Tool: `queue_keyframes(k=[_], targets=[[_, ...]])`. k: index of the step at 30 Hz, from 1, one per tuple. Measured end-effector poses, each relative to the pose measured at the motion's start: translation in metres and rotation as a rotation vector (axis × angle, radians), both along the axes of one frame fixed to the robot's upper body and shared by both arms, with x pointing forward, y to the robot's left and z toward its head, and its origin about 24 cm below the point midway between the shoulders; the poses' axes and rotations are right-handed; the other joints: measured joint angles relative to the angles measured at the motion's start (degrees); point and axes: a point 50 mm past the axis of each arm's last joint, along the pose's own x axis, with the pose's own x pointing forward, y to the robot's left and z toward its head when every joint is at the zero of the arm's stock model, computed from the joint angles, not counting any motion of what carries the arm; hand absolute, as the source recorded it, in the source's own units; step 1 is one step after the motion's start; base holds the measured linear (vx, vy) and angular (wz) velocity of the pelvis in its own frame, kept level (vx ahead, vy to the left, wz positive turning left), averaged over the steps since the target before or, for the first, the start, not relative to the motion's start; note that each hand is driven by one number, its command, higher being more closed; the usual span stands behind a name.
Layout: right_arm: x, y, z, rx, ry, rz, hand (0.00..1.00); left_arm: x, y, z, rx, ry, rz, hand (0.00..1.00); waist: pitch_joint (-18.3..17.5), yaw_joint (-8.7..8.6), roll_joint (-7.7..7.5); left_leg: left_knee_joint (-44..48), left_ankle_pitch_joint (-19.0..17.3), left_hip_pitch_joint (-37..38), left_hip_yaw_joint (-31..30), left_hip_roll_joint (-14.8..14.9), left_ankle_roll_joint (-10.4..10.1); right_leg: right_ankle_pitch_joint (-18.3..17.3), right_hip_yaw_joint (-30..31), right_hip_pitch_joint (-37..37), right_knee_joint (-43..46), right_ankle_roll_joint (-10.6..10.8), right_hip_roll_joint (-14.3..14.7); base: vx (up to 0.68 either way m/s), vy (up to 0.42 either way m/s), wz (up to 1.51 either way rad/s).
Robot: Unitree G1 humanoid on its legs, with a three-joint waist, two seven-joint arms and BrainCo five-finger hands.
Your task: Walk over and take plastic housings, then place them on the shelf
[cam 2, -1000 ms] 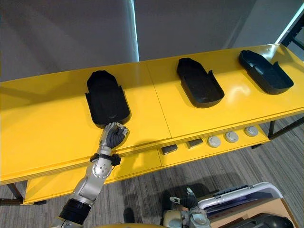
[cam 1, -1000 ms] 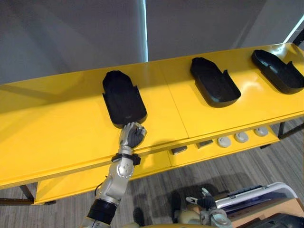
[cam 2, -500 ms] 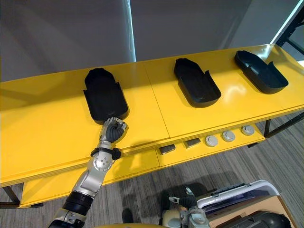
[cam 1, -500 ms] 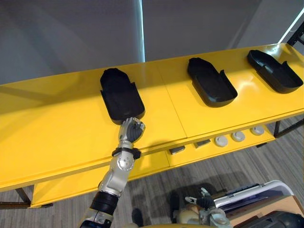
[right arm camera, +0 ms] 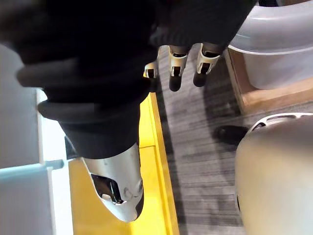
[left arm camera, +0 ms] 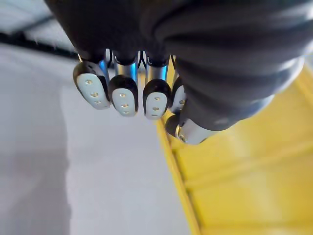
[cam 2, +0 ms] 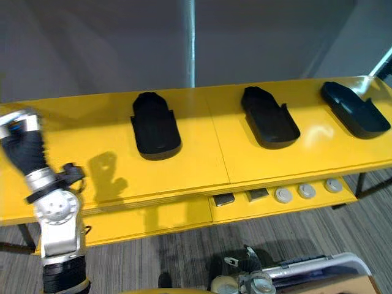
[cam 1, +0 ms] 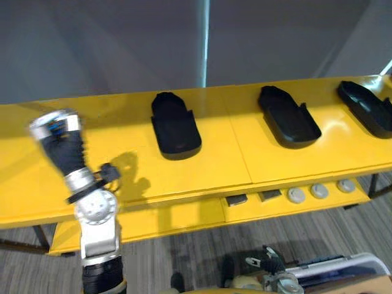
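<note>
Left hand (cam 1: 61,144) over shelf (cam 1: 202,177) edge — fingers curled, empty, housing (cam 1: 176,125) well apart, right hand (right arm camera: 178,61) slack-fingered

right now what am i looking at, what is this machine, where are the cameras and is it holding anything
This is a humanoid robot seen through its own cameras. The two wide pictures come from a stereo camera on its head, looking down; the two close ones come from cameras on its wrists. In front of it runs a long yellow shelf with three black plastic housings lying apart in a row: left housing, middle housing, right housing. On a lower ledge lie three round grey pieces and two small dark blocks. The left hand is raised at the shelf's left part, fingers curled, holding nothing. The right hand hangs low over the grey floor by the shelf's edge, relaxed and empty too.
</note>
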Motion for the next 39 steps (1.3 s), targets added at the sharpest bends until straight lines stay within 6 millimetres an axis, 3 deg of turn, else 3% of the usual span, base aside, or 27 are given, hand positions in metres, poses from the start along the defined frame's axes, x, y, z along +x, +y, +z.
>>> queue_keyframes(k=[2,3,4,5,6,7,9,12,15,20,26,31,34,36,39], targets=[[-0.001,-0.002,0.000,-0.003,0.001,-0.004,0.00,-0.014,0.020,-0.036,-0.092,0.145,0.086,1.00,0.0,0.83,0.07,0.0,0.2,-0.1,-0.4,0.0,0.3,-0.2,-0.9,0.2,0.2,-0.1,0.0,0.01,0.003,0.20],[-0.005,-0.002,-0.001,-0.003,0.010,-0.007,0.00,-0.025,0.030,-0.071,-0.197,0.286,0.124,1.00,-0.2,1.36,-0.01,0.0,0.2,0.1,-0.6,0.1,0.2,-0.6,-1.4,0.6,0.5,-0.1,0.0,0.01,0.003,0.19],[-0.005,-0.002,-0.001,-0.003,0.011,-0.007,0.00,-0.027,0.032,-0.078,-0.222,0.313,0.128,1.00,-0.2,1.48,-0.04,0.0,0.2,0.2,-0.6,0.1,0.2,-0.8,-1.4,0.6,0.7,0.0,0.0,0.01,0.003,0.16],[-0.004,0.000,-0.001,0.000,0.009,-0.006,0.00,-0.040,0.036,-0.110,-0.323,0.441,0.141,0.00,-0.5,1.62,-0.21,0.0,0.2,0.4,-0.7,0.2,0.2,-1.2,-1.6,0.6,1.3,-0.1,-0.1,0.02,0.005,0.06],[-0.001,0.001,0.002,0.003,-0.013,-0.006,0.00,-0.056,0.037,-0.142,-0.436,0.564,0.153,0.00,-1.0,1.63,-0.36,0.0,0.2,0.7,-0.7,0.2,0.2,-1.7,-1.7,0.6,1.9,-0.1,-0.2,0.02,0.006,0.05],[0.000,0.003,0.003,0.004,-0.024,-0.005,0.00,-0.064,0.036,-0.158,-0.493,0.623,0.161,0.00,-1.3,1.63,-0.42,0.0,0.2,0.8,-0.6,0.2,0.2,-1.8,-1.7,0.7,2.0,-0.1,-0.2,0.00,0.000,0.00],[0.004,0.007,0.006,0.014,-0.049,-0.006,0.00,-0.096,0.018,-0.210,-0.709,0.804,0.161,0.00,-2.1,1.62,-0.87,0.0,-0.1,1.2,-0.4,0.2,0.0,-2.2,-1.7,1.0,2.3,0.1,-0.3,0.00,0.000,0.00],[0.002,0.011,0.005,0.020,-0.046,-0.013,0.00,-0.119,-0.019,-0.255,-0.872,1.024,0.043,0.00,-2.3,1.68,-0.99,0.0,-0.4,1.7,0.0,0.3,-0.1,-2.7,-1.5,1.0,3.2,0.1,-0.5,-0.01,0.004,-0.01],[-0.001,0.010,0.004,0.002,-0.037,-0.034,0.00,-0.124,-0.052,-0.275,-0.886,1.202,-0.128,0.00,-2.4,1.47,-0.95,0.0,-0.6,2.1,0.5,0.3,0.1,-2.8,-1.1,1.0,3.4,0.1,-0.5,-0.02,0.008,-0.08],[-0.010,0.005,0.001,-0.009,-0.004,-0.067,0.00,-0.111,-0.077,-0.281,-0.761,1.336,-0.324,0.00,-2.7,1.39,0.45,0.0,-1.0,2.4,1.3,0.5,-0.2,-3.1,0.0,0.8,3.3,0.2,-0.2,-0.01,-0.008,-0.10],[-0.008,-0.001,0.002,-0.035,-0.010,-0.085,0.00,-0.097,-0.087,-0.280,-0.625,1.408,-0.455,0.00,-2.5,0.97,1.91,0.2,-1.2,2.7,1.9,1.4,-1.0,-3.5,0.5,0.8,3.0,0.1,0.8,0.03,-0.028,-0.07],[-0.008,-0.001,0.002,-0.038,-0.009,-0.086,0.00,-0.094,-0.089,-0.280,-0.559,1.442,-0.496,0.00,-2.4,0.70,1.73,1.0,-1.7,3.2,2.7,2.4,-1.7,-4.6,1.0,0.8,4.1,-0.6,1.6,0.06,-0.031,-0.08],[-0.007,-0.002,0.003,-0.043,-0.011,-0.087,0.00,-0.086,-0.091,-0.278,-0.520,1.444,-0.529,0.00,-1.0,0.68,1.71,5.4,-4.4,2.0,3.0,3.1,-2.3,-6.7,1.7,0.1,6.9,-0.7,1.7,0.05,-0.016,-0.10],[0.001,-0.002,0.005,-0.047,-0.030,-0.079,0.00,-0.076,-0.091,-0.275,-0.504,1.423,-0.538,0.00,-0.1,0.68,1.77,10.1,-6.6,-0.5,2.8,3.5,-3.3,-8.3,2.8,-2.3,10.4,-1.1,1.4,0.02,-0.015,-0.20],[0.014,0.000,0.008,-0.061,-0.059,-0.062,0.00,-0.064,-0.091,-0.272,-0.488,1.397,-0.542,0.00,0.3,1.11,1.69,12.7,-6.8,-2.1,2.6,3.1,-3.6,-8.6,5.4,-5.4,12.4,-1.3,1.4,0.05,-0.029,-0.43]])
